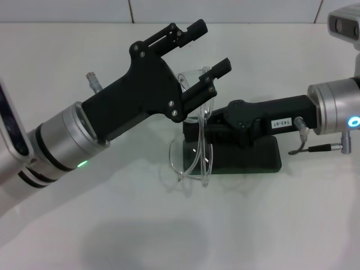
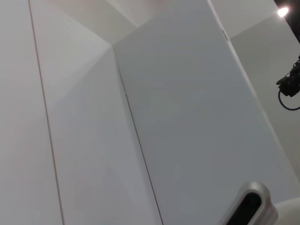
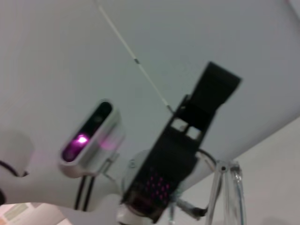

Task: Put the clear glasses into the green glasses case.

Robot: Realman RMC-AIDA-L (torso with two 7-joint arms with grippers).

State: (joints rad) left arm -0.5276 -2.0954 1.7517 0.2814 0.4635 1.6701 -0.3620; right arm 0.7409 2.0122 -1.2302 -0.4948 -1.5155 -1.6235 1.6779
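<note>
Clear plastic catches the light in the middle of the white worktop (image 1: 112, 225): the clear glasses (image 1: 194, 152) stand on end, hanging from above so that their lower edge is well clear of the worktop at the near-left corner of the green glasses case (image 1: 247, 160). The case lies flat on the worktop, mostly hidden under the right arm, so I cannot tell from here whether its lid is up.

The left gripper (image 1: 199, 48) is raised and tilted up and away, its jaws spread wide with nothing between them. Its lower finger crosses just in front of the top of the glasses, so it looks to be clear of them rather than carrying them.

The right gripper (image 1: 211, 121) reaches in high over the case from the right, and its tip meets the glasses about halfway up. That seems to be what keeps them upright, though its jaws are lost behind the clear frame and I cannot tell how they stand. Held on end like this, the glasses would presumably need laying flat along the case to fit.
</note>
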